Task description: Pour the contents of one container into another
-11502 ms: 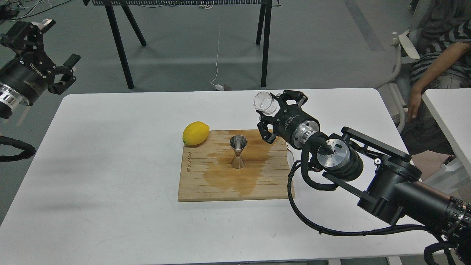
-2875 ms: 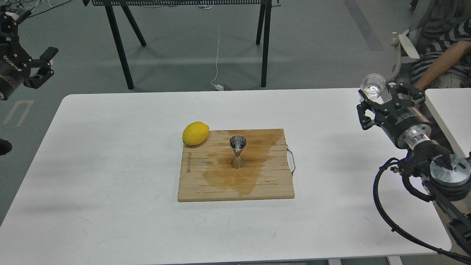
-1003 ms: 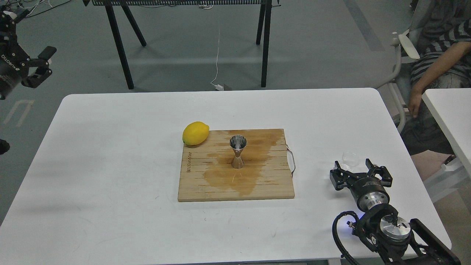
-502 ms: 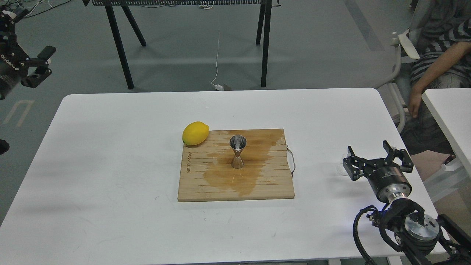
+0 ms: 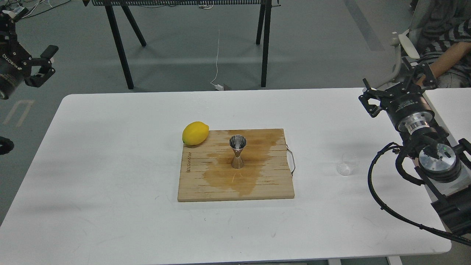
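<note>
Glass cup stands upright on the surface, mouth up. My right hand hangs wide open, empty, above it.

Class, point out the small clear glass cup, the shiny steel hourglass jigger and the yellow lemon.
small clear glass cup (image 5: 347, 164), head view, on its side wall.
shiny steel hourglass jigger (image 5: 238, 151), head view, on its narrow waist.
yellow lemon (image 5: 195, 133), head view, on its middle.
</note>
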Motion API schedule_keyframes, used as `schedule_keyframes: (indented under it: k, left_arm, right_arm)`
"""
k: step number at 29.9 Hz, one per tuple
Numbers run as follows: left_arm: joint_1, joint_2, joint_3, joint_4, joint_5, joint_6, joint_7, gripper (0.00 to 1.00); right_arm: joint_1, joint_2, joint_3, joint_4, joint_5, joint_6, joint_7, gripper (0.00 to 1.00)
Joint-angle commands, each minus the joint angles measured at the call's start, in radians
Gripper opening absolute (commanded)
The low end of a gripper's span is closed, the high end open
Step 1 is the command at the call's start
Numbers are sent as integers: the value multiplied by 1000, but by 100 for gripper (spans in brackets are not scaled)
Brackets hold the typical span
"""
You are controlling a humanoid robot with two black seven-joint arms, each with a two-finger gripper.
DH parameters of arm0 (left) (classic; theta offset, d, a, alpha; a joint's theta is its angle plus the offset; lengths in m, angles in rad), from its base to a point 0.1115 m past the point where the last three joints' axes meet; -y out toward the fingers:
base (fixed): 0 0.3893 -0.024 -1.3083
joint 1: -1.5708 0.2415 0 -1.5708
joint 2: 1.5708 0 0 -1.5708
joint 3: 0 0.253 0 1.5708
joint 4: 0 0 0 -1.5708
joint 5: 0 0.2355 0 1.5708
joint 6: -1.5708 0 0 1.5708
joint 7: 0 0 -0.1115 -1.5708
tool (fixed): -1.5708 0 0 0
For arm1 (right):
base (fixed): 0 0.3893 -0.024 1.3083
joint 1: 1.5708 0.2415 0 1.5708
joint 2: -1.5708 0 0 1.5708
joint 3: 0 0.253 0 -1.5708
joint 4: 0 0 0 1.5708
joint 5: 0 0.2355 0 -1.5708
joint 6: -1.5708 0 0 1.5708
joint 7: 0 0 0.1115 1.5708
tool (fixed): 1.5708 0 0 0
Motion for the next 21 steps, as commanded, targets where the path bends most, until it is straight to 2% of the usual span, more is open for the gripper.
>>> schedule_keyframes:
  k: [1,12,21]
  left_arm:
    - [6,-36,1,13,-34,0,-1,100]
    - [26,-174,1,82,-83,0,1,100]
    - [25,-192,1,139,-84,0,-4,100]
  right_arm:
    - [23,-2,-52,-23,-26,10,-7,100]
    - [-43,-21,-46,-20,-26,14,2,100]
    - [-42,-21,-35,-20,-26,13,2,100]
